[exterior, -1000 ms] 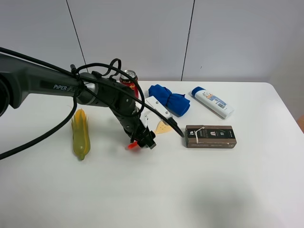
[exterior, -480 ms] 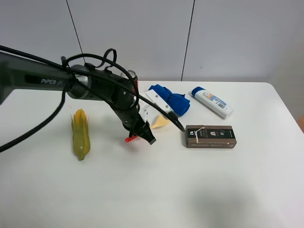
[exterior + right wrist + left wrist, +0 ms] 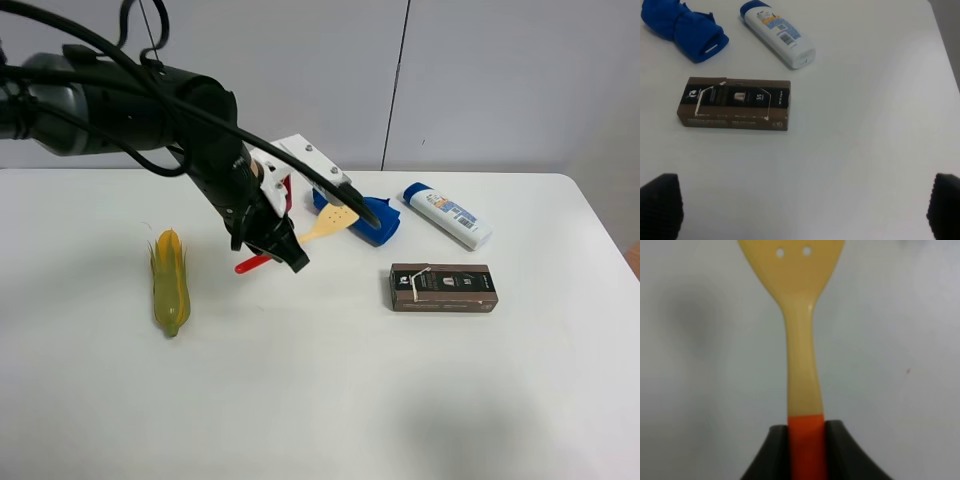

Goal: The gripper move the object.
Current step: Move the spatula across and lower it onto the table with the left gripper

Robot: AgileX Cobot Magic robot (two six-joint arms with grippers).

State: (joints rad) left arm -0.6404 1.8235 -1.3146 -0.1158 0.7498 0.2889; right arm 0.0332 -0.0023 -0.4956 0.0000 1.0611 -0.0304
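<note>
- Left pincer (image 3: 807, 440): clamped on the red-orange handle of the spatula (image 3: 330, 224); in the wrist view the two black fingers (image 3: 775, 452) press against either side of the handle, no gap showing.
- Spatula: sits left of centre in the high view, in the upper half of the frame; the pale yellow blade points up and to the right, the two perforations nearest the neck plain in the wrist view; the red handle end juts out to the lower left of the pincer; it lies slanted, blade end higher in the frame; it appears to be lifted off the bench (image 3: 400, 400).
- Left arm (image 3: 130, 110): dark, draped with black cables, entering from the upper left of the frame.
- Blue cloth (image 3: 372, 218): bunched, just right of the blade tip in the high view; blade and cloth overlap in the picture, contact cannot be told.
- Corn cob (image 3: 169, 282): lying on the bench at the left, well apart from the pincer.
- Brown box (image 3: 443, 288): flat on the bench, right of centre.
- White bottle (image 3: 447, 215): blue cap, lying beyond the box, near the cloth.
- Right pincer (image 3: 802, 207): fingers spread wide apart, nothing between them; its wrist view takes in box, bottle and cloth.
</note>
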